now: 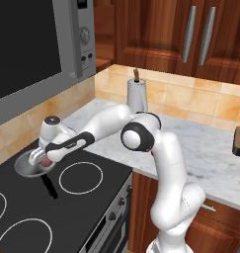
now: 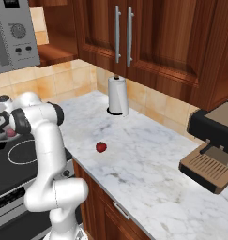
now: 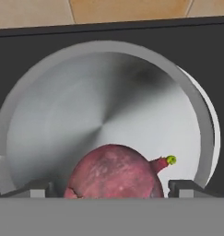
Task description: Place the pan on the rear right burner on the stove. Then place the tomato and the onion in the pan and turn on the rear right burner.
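Note:
The silver-grey pan (image 1: 23,167) (image 3: 104,106) sits at the back right of the black stove (image 1: 82,207), its black handle (image 1: 50,187) pointing toward the front. A sliver of the rear right burner (image 3: 216,138) shows as a white ring past the pan's rim. My gripper (image 1: 40,157) (image 3: 113,186) hangs just over the pan, open. The purplish-pink onion (image 3: 114,173) (image 2: 11,132) lies between the fingertips (image 3: 187,186) with narrow gaps on both sides, low over the pan floor. The red tomato (image 2: 101,147) lies on the marble counter to the right of the stove.
A microwave (image 1: 37,44) hangs above the stove. A paper towel roll (image 1: 137,95) (image 2: 118,96) stands at the counter's back. A coffee machine (image 2: 214,150) occupies the far right. Stove knobs (image 1: 111,216) line the front panel, and the front right ring (image 1: 81,178) is bare.

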Controlling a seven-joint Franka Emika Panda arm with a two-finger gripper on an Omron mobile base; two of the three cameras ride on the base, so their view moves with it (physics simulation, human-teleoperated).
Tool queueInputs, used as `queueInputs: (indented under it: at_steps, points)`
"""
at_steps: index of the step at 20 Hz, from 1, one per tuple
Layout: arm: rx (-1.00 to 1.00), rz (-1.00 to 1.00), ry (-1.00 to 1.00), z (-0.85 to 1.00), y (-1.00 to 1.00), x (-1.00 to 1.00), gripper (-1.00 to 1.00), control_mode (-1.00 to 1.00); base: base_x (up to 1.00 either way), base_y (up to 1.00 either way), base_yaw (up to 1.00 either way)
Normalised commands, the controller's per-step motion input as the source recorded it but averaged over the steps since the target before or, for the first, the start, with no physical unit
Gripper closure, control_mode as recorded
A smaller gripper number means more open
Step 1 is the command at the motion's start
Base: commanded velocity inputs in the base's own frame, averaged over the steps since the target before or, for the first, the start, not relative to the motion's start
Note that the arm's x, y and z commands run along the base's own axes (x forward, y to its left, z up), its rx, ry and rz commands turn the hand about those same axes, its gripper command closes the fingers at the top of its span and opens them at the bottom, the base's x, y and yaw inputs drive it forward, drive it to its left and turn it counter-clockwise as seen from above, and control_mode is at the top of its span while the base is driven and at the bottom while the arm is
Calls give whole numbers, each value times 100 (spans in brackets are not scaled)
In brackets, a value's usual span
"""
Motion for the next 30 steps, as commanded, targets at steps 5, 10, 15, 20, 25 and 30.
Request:
queueInputs:
  at_steps: [5, 10, 15, 20, 25, 30]
  points:
    - [0, -1, -1, 26, -7, -5, -100, -100, 0, 0, 0]
    - [0, -9, 0, 34, -44, -14, -100, -100, 0, 0, 0]
    - [0, -7, 0, 12, -78, -20, -100, -100, 0, 0, 0]
    - [0, -5, 0, 22, -91, -38, -100, -100, 0, 0, 0]
    - [0, -11, 1, 27, -94, -31, -100, -100, 0, 0, 0]
    - [0, -13, 8, 45, -71, -4, -100, -100, 0, 0, 0]
